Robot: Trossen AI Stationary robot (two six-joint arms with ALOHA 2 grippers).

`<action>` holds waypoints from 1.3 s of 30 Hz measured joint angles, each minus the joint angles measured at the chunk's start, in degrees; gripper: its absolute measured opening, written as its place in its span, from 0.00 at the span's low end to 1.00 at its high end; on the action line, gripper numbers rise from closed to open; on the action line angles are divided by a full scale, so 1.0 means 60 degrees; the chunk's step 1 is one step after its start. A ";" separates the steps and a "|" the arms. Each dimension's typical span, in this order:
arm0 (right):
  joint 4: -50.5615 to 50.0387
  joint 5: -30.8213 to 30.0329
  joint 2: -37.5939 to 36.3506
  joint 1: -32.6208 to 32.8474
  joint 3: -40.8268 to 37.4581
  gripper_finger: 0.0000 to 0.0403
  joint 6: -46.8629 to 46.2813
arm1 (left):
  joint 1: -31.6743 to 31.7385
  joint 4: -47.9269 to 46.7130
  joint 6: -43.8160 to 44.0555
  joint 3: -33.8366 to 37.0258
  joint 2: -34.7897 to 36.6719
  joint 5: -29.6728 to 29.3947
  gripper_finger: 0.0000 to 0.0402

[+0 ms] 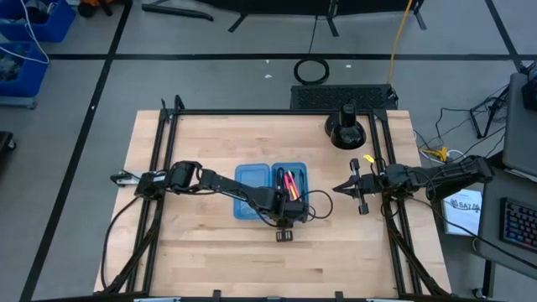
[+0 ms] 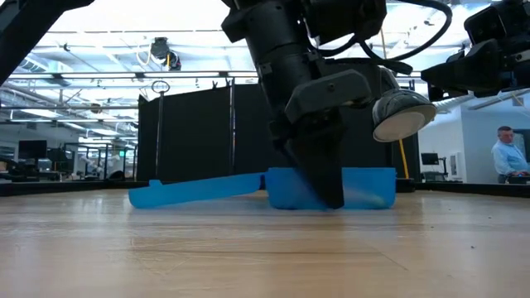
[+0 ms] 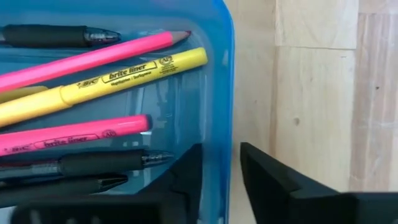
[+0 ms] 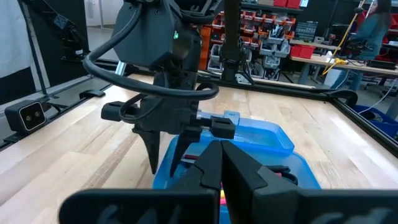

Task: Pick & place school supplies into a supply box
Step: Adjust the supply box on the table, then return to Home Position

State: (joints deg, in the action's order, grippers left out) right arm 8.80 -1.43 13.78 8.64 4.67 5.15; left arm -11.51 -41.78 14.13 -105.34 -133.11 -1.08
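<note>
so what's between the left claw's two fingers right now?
The blue supply box's rim: left claw straddles it, one finger inside by the pens, one over bare wood. Left wrist view.

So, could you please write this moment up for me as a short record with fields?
supply box: blue case lying open mid-table
contents: pink pens, yellow highlighter and black pens in the right half
left half of box: looks bare
left gripper: low at the box's near right corner, fingers apart astride the wall, holding nothing
right gripper: shut, waiting to the right of the box
other: black round stand at the far right of the table
</note>
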 joint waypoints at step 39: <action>0.0369 0.0040 0.0124 0.0011 -0.0137 0.00 0.0007 | -0.1087 -0.0859 -0.4282 -0.0496 0.5474 -0.3428 0.01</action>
State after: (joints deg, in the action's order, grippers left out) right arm 11.01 -1.19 14.52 8.71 3.84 5.19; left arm -18.03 -46.94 -11.56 -108.31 -100.26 -21.65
